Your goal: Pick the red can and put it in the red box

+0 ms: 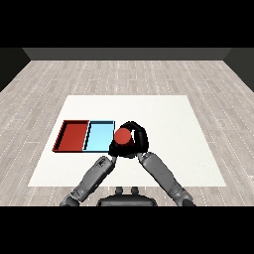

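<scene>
The shallow red rectangular tray (73, 136) and the light blue rectangular tray (99, 137) beside it lie on the white table (173, 129); nothing shows inside either. The red cylindrical can (122, 136) stands just right of the blue tray, enclosed by the black right hand (138, 140) (fingers curled round it). The left hand's (112, 149) state cannot be told.

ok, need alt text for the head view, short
The robot's right hand curls round a red cylindrical can, held just right of the light blue tray. The red tray lies left of the blue one on the white table, and the left hand sits below the can, its fingers hard to make out.
</scene>
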You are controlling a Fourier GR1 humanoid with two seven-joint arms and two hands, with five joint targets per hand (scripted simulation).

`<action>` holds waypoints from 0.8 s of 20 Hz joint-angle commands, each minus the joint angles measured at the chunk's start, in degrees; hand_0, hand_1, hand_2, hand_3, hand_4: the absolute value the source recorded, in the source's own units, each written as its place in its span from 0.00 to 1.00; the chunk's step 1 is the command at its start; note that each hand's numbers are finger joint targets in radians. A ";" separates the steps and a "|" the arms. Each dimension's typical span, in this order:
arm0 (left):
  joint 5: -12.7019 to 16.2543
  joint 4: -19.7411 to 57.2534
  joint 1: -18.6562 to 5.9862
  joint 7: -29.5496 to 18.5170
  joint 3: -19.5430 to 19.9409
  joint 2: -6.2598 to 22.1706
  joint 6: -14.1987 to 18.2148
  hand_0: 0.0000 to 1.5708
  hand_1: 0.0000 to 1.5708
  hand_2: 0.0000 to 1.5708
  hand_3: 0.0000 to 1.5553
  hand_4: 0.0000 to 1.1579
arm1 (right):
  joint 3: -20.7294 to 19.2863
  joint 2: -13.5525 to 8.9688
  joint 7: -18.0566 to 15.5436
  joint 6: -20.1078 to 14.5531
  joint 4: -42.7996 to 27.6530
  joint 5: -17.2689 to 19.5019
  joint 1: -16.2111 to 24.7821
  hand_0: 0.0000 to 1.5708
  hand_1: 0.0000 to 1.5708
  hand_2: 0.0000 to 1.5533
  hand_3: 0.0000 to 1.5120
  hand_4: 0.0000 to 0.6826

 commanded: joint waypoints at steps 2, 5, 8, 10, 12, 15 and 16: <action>2.11 2.51 -0.35 -1.72 -3.26 -0.06 10.14 1.00 1.00 1.00 0.99 0.97 | -1.82 0.12 -0.72 2.09 0.67 -1.60 -0.48 1.00 1.00 0.95 0.93 0.91; 1.24 -1.34 -1.86 4.14 -2.82 -0.06 12.35 1.00 1.00 1.00 0.97 0.96 | 1.55 0.12 -4.03 -1.35 3.66 -4.52 -1.76 1.00 1.00 0.95 0.93 0.91; 1.19 0.89 -4.15 5.98 2.45 -0.03 7.68 1.00 1.00 1.00 0.96 0.97 | -1.30 -2.61 0.89 2.70 -3.52 -1.24 1.87 1.00 1.00 0.95 0.93 0.93; -0.23 0.32 0.68 3.68 1.57 -0.05 6.46 1.00 1.00 1.00 0.96 0.97 | 0.44 0.10 -3.46 -0.71 2.99 -2.84 -0.89 1.00 1.00 0.95 0.93 0.93; -0.08 -1.27 -0.36 3.36 -1.36 -0.06 11.75 1.00 1.00 1.00 0.96 0.97 | -4.18 -0.70 -2.08 3.90 1.34 -2.26 0.08 1.00 1.00 0.94 0.92 0.93; -0.51 -0.59 1.00 2.43 0.54 -0.06 9.12 1.00 1.00 1.00 0.96 0.98 | 2.59 0.12 -3.22 -1.92 -1.73 -1.11 3.18 1.00 1.00 0.94 0.92 0.93; -0.13 -2.17 1.98 2.14 -2.77 -0.06 12.63 1.00 1.00 1.00 0.96 0.98 | 1.45 0.13 -0.17 -0.16 -0.92 -0.73 1.24 1.00 1.00 0.94 0.92 0.92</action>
